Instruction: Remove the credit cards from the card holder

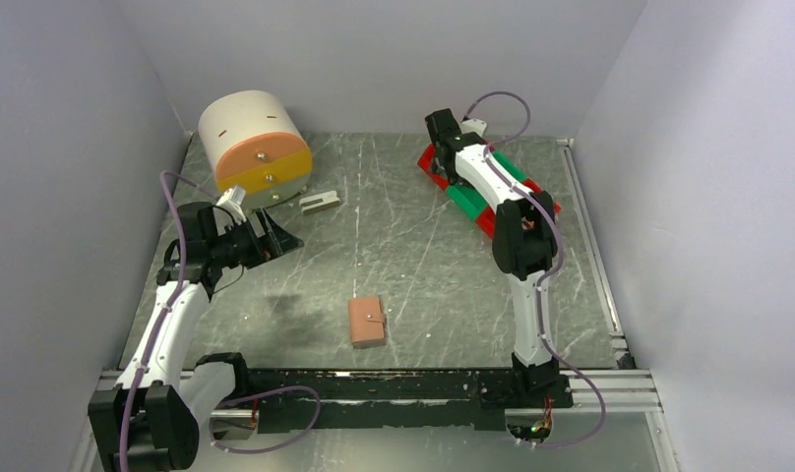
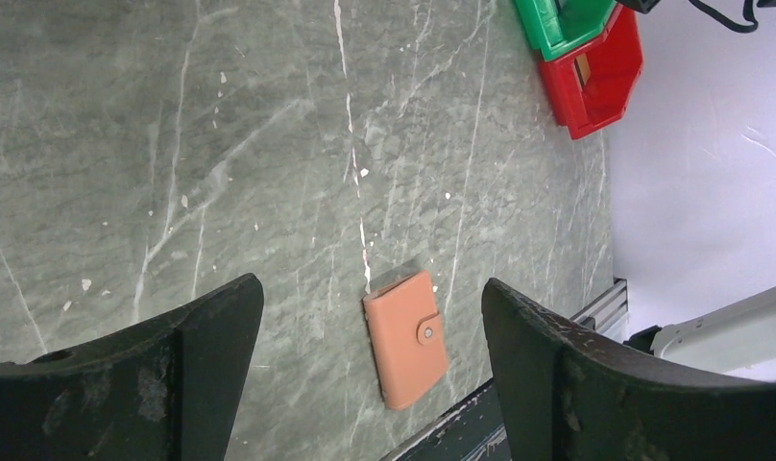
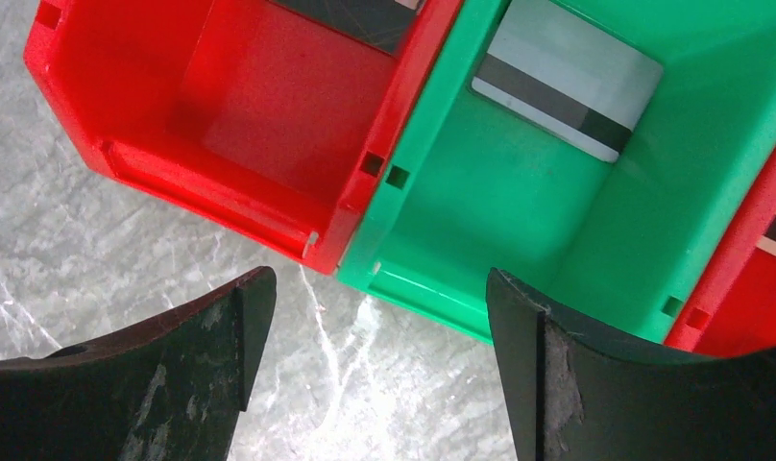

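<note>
Tan leather-like card holder [image 1: 367, 321] lies shut, strap snapped, on the veined grey-green counter [image 1: 413, 236] near the front rail between the arms. Elbow bent, the left claw [image 2: 372, 288] hangs over the counter, jaws wide and empty. Stretched far back, the right claw [image 3: 379, 279] gapes empty above glossy plastic bins; a grey-white, black-striped credit card [image 3: 567, 82] lies flat in the green bin [image 3: 480, 221].

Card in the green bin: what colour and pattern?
The card is grey-white with a dark stripe; the right wrist view shows it best.
</note>
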{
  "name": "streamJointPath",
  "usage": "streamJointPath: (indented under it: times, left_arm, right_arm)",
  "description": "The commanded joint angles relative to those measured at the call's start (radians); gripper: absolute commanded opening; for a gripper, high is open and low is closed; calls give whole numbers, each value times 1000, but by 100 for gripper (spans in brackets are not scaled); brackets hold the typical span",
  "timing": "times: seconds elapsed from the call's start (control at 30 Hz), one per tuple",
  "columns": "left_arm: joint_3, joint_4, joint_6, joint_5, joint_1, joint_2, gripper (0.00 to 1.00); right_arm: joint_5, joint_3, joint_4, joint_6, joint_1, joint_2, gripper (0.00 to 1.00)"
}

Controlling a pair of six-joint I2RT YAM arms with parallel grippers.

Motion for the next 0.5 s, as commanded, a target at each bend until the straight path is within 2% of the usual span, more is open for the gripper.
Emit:
streamJointPath:
  times: [0.0, 0.23, 0.47]
  left_arm:
    - [35, -15, 16, -5, -4, -20, 89]
    - [31, -8, 13, 0, -4, -16, 89]
    - [37, -21, 21, -8, -4, -18, 89]
  right_arm:
    - [51, 69, -22, 25, -14, 45, 84]
    - [65, 62, 36, 47, -17, 66, 84]
    - [108, 154, 3, 74, -30, 148, 84]
